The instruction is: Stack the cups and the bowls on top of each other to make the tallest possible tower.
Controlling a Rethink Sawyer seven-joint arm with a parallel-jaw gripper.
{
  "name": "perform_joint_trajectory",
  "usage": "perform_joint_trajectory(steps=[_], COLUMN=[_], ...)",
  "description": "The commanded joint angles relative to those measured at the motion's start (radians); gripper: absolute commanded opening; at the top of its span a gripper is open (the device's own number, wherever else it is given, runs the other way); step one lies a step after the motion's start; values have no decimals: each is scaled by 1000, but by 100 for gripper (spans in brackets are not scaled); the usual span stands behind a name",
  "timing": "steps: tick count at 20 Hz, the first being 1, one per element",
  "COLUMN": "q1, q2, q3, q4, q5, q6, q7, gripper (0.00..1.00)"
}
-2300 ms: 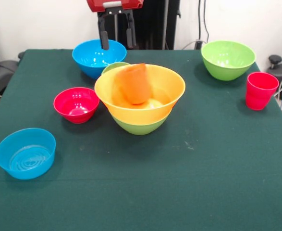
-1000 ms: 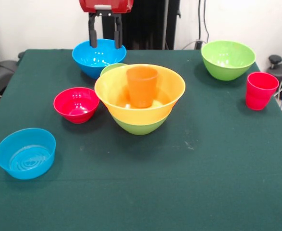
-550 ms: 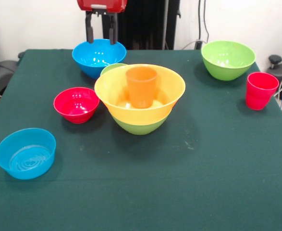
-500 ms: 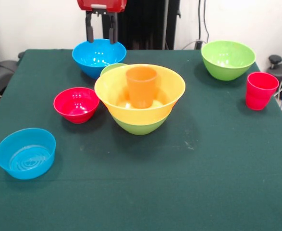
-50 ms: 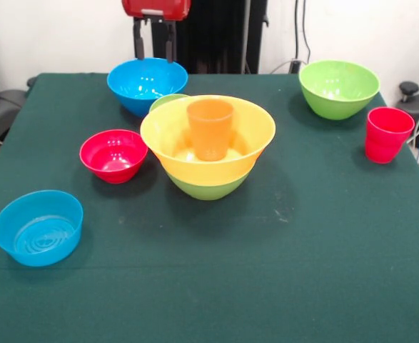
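The tower stands at mid-table: a wide yellow bowl (image 5: 208, 139) nested in a big green bowl (image 5: 208, 187), with an orange cup (image 5: 210, 128) upright inside. A small green bowl (image 5: 168, 100) peeks out behind it. Around it sit a big blue bowl (image 5: 146, 84), a small red bowl (image 5: 113, 155), a small blue bowl (image 5: 38, 227), a second big green bowl (image 5: 338, 88) and a red cup (image 5: 387, 134). My gripper (image 5: 154, 48) hangs open and empty above the big blue bowl's far rim.
A green cloth covers the table (image 5: 288, 271). Black cables and gear lie off its right edge (image 5: 417, 107). A dark post stands behind the table (image 5: 223, 36).
The orange cup has gone from tilted to upright in the yellow bowl. My gripper has moved left and come down, from near the tower to over the big blue bowl.
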Motion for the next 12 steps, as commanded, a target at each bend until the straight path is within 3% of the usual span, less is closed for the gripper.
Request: perform_joint_trajectory(steps=[1,7,12], q1=[86,155,229], q2=[122,197,262], q3=[-110,-194,-253], q4=[9,-38,-80], q5=[-124,-128,-84], q6=[-107,-212,-297], q7=[68,90,97], gripper=[100,100,100])
